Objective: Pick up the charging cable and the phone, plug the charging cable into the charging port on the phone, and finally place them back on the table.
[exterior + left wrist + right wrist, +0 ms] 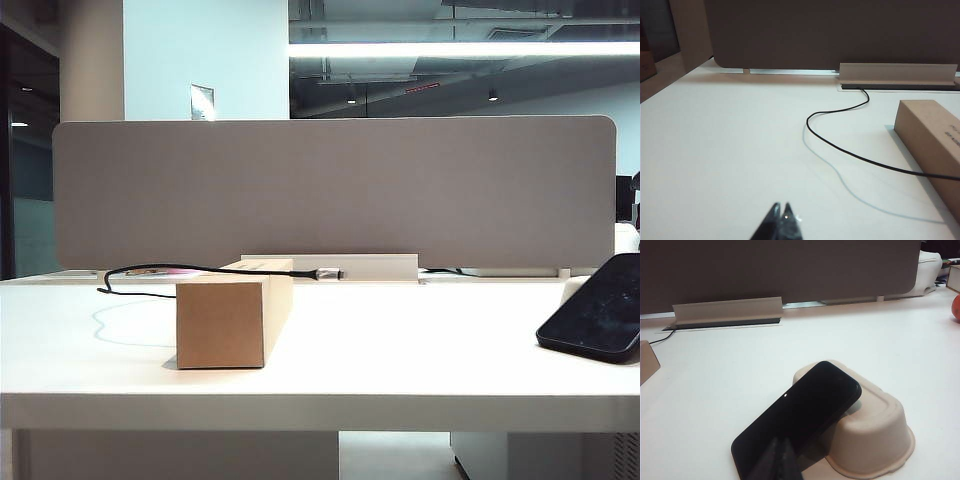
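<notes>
The charging cable [180, 268] is a thin black cord that runs from the left over the top of a brown cardboard box [235, 315]. Its silver plug [328, 273] sticks out past the box. The phone [600, 310] lies tilted at the table's [400, 350] right edge. In the right wrist view the phone [805, 415] leans on an upturned beige pulp tray [875, 430]. My right gripper [780, 442] is shut just in front of the phone's lower end. My left gripper [780, 206] is shut above bare tabletop, with the cable [840, 150] curving ahead of it. The charging port is too small to see.
A grey divider panel [330, 190] closes off the back of the table. A white cable-slot cover [897, 75] sits at its foot. A red-orange round object [956, 307] shows at the far right edge. Neither arm appears in the exterior view.
</notes>
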### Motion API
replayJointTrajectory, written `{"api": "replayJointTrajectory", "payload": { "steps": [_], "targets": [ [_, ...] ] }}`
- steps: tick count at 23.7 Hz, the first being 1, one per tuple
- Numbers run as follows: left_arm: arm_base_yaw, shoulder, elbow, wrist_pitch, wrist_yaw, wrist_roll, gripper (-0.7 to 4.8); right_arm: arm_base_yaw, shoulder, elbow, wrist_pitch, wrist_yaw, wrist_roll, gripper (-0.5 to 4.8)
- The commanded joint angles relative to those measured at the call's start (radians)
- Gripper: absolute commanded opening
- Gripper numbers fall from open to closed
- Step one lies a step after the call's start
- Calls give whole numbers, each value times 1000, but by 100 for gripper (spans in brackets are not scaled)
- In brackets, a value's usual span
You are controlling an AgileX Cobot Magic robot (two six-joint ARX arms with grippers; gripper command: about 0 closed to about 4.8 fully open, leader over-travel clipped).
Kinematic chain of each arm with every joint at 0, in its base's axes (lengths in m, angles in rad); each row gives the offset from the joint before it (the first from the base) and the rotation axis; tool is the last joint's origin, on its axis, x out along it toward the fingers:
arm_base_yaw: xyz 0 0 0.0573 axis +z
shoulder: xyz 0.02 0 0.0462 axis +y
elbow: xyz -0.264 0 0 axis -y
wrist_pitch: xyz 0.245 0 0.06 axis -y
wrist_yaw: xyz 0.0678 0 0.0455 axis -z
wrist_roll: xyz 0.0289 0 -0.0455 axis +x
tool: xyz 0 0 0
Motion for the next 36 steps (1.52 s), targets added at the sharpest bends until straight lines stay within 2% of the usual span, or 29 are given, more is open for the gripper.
{"api": "replayJointTrajectory", "payload": {
  "steps": [1, 24, 30, 36],
  "targets": [
    [0, 1, 3, 12, 6, 46, -6, 0, -1, -4, 10, 2, -3, -1],
    [0, 1, 3, 13, 13, 36, -6, 2, -1, -4, 15, 2, -3, -1],
    [0, 1, 18, 35, 137, 36, -6, 3, 0, 22, 22, 2, 21, -2],
    [0, 2, 62, 43, 165, 31, -6, 3, 10, 88, -13, 3, 54, -2]
  ]
}}
